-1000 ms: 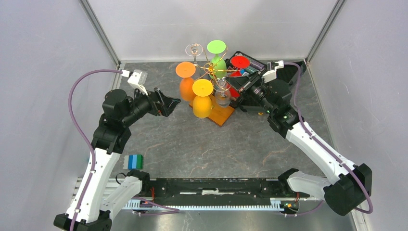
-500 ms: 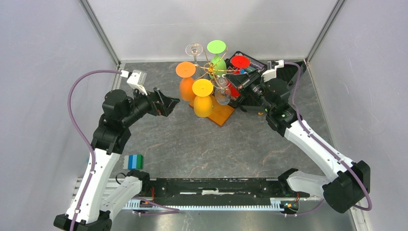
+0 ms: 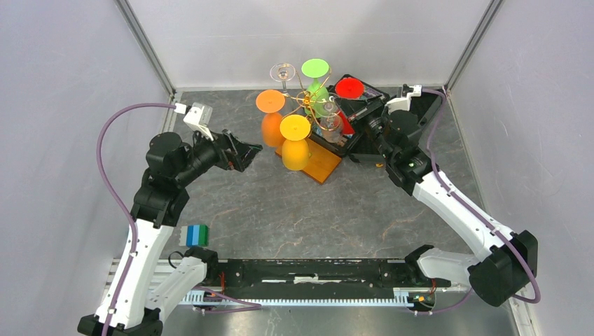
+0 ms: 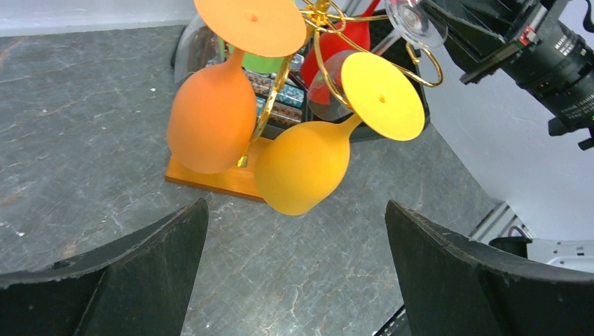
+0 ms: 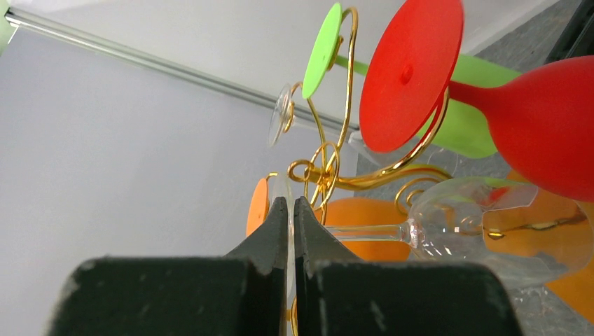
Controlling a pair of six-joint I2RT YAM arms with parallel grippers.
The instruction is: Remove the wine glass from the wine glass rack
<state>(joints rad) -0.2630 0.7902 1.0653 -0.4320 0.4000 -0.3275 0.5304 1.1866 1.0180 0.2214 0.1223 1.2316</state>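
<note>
The wine glass rack is a gold wire stand on an orange-brown wooden base, at the back middle. Orange, yellow, green, red and clear glasses hang on it upside down. My right gripper is shut on the thin foot of another clear wine glass, whose stem still lies among the gold curls. It also shows in the top view. My left gripper is open and empty, a short way to the left of the orange and yellow glasses.
A black case with coloured contents sits behind the rack, under my right arm. A blue and green block lies near the left arm's base. Grey walls close in the left, back and right sides.
</note>
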